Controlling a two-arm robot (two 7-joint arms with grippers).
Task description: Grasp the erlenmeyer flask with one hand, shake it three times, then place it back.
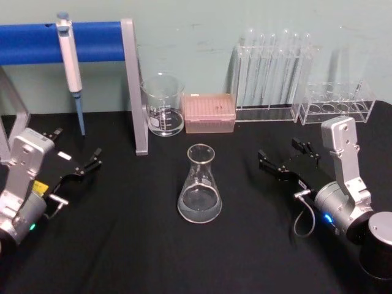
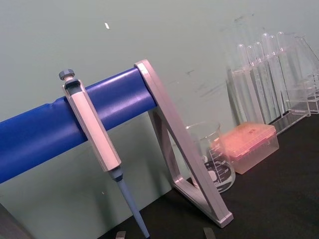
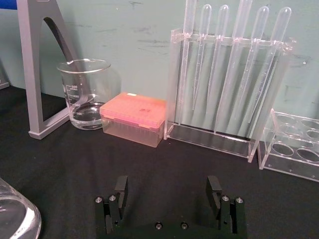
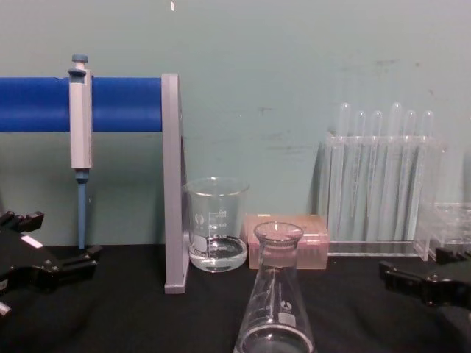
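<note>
Between the spread-fingered right hand (image 1: 288,158) and idle left hand (image 1: 78,164), erlenmeyer flask (image 1: 199,185), base cropped chest-on.

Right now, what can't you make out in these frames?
- Erlenmeyer flask: base cut off by the chest view's bottom edge; mostly cut off at the right wrist view's corner.
- Flask markings: too small to read.
- Left gripper: wrist view catches just two finger tips at its edge.
- Beaker print: unreadable in the head view.

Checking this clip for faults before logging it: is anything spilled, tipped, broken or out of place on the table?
Nothing stands out. The clear glass conical flask stands upright on the black cloth, liquid inside, none spilled around it. The straight-walled glass beaker and pink tip box sit squarely behind. Both grippers, left and right, rest open, apart from the flask.
</note>
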